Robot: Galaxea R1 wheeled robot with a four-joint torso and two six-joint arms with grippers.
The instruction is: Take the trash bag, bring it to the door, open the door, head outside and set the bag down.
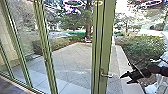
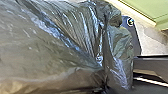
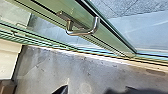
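My right hand, open at the head view's lower right, should meet the silver metal lever handle squarely; shiny dark plastic trash bag near my left wrist, left hand's grip unclear.

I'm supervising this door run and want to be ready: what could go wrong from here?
The black right gripper, its jaws apart and short of the silver metal lever handle, might miss or slip off it. The crinkled, shiny dark plastic bag could snag or tear if it brushes the green-framed door.
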